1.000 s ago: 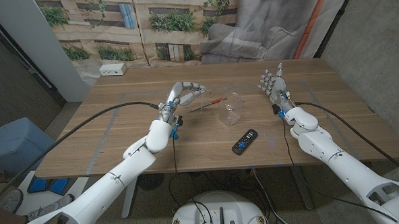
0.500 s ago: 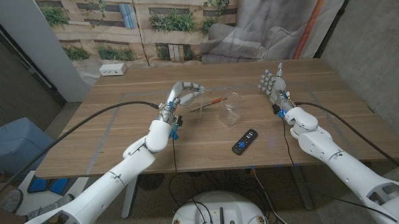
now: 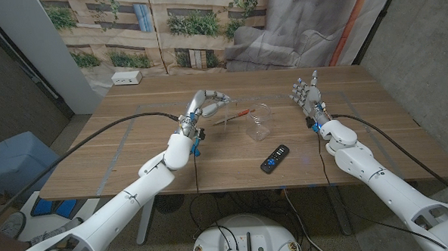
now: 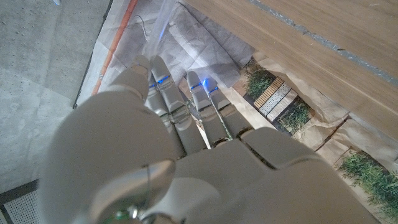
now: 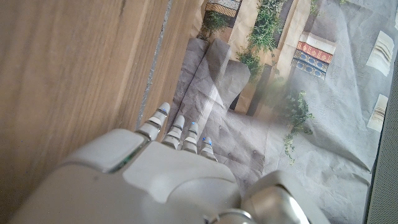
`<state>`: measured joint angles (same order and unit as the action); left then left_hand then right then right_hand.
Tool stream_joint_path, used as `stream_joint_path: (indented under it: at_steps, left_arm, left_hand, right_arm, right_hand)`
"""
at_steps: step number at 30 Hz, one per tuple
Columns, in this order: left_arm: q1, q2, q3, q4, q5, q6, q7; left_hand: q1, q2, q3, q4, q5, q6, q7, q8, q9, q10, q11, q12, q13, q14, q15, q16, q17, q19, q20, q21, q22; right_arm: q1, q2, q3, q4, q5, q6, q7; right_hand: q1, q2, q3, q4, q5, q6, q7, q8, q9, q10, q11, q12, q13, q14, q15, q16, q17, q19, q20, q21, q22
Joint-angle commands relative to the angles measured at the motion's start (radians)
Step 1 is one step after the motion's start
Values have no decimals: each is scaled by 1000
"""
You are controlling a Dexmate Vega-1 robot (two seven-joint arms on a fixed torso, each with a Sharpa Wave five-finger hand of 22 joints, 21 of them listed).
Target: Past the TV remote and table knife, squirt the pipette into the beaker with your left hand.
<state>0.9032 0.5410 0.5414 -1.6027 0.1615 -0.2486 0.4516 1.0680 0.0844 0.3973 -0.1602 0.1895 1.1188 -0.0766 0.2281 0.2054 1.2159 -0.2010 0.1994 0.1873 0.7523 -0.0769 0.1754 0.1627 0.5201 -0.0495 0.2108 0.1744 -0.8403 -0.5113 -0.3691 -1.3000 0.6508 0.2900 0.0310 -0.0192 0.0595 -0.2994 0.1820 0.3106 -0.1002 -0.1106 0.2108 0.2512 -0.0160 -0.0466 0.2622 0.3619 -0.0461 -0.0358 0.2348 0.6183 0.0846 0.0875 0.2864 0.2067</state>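
Wooden worktop [image 3: 172, 154]: beaker [image 3: 260, 122] mid-worktop, remote [image 3: 275, 159] nearer front edge. Left hand [image 3: 205, 105] pinches pipette [image 3: 233, 118]; wrist view shows its clear stem [image 4: 160, 23]. Right hand [image 3: 307, 94] spread, holding nothing.

We see both arms in glossy white rounded shells, each trailed by a thick black cable running back along the forearm. The left hand [image 3: 203, 105] and right hand [image 3: 306, 93] have light grey/silver segmented fingers [image 4: 163, 93] with dark joint gaps and small blue marks near the tips, and the left wrist carries a blue fitting just behind the hand. In the wrist views we get a smooth white back-of-hand casing, seam lines between panels, and a small greenish glint at the left wrist.
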Motion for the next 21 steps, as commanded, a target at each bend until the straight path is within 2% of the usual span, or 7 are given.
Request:
stream_joint_path:
  at_steps: [1, 6, 21]
  left_arm:
    - [13, 9, -17, -35, -48, 42, -38]
    - [14, 18, -15, -42, -66, 53, -63]
    - [15, 24, -14, -49, -87, 75, -76]
  left_hand:
    - [-35, -3, 1, 12, -6, -25, 5, -12, -6, -21, -13, -8, 2, 6, -139, -8, 0, -4, -65, 2, 6]
    - [-63, -8, -1, 18, -10, -43, 6, -19, -6, -45, -12, -10, 3, -2, -138, -10, -1, -11, -57, -1, 5]
    - [-90, -20, -4, 17, -14, -55, 11, -23, -7, -57, -11, -8, 3, -4, -139, -9, -1, 4, -57, 5, 6]
  right_arm:
    - [0, 0, 0, 1, 0, 0, 0]
    - [0, 0, 0, 1, 0, 0, 0]
    - [0, 0, 0, 0, 0, 0, 0]
  right_hand:
    - [0, 58, -7, 0, 6, 3, -9, 7, 3, -1, -4, 5, 3, -10, -79, 3, 5, 3, 0, 4, 6]
    - [0, 58, -7, 0, 6, 2, -9, 7, 3, -1, -5, 5, 3, -11, -77, 2, 5, 3, 1, 4, 5]
    - [0, 58, -7, 1, 6, 3, -9, 7, 3, -2, -3, 4, 3, -10, -79, 3, 5, 3, 0, 4, 5]
